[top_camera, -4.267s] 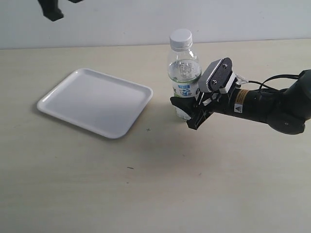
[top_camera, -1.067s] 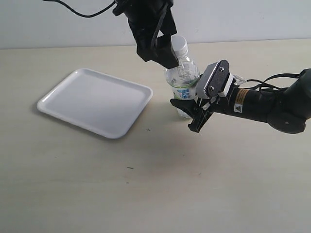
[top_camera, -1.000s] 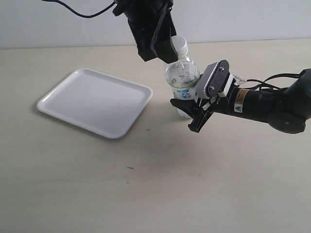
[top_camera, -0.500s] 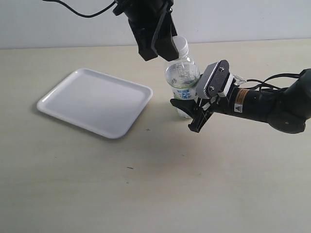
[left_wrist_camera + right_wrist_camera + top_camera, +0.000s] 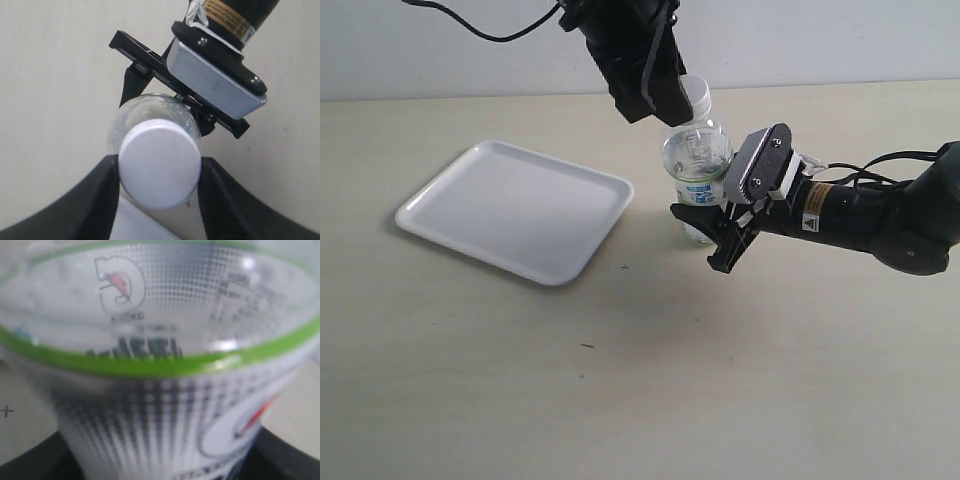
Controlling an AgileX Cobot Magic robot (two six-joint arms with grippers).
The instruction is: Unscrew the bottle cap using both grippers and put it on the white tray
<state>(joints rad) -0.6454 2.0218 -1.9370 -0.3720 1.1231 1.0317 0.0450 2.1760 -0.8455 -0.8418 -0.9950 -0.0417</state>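
The clear bottle (image 5: 698, 165) stands upright on the table, right of the white tray (image 5: 515, 208). My right gripper (image 5: 705, 235) is shut on its lower body; the label (image 5: 165, 390) fills the right wrist view. The bulky left gripper (image 5: 665, 95) comes down from above and its jaws press both sides of the white bottle cap (image 5: 696, 93). Seen from the left wrist, the cap (image 5: 160, 164) sits between the black fingers (image 5: 97, 197), still on the bottle's neck. The right gripper's grey plate (image 5: 215, 82) shows behind the bottle.
A black cable (image 5: 490, 30) runs from the left arm along the back wall. The right arm (image 5: 880, 220) lies low over the table at the right. Bare beige tabletop (image 5: 620, 390) stretches in front of tray and bottle.
The left gripper came in from the upper left, dropped over the bottle top and closed around the cap, shifting slightly right in the last second. The right gripper and bottle stayed put.
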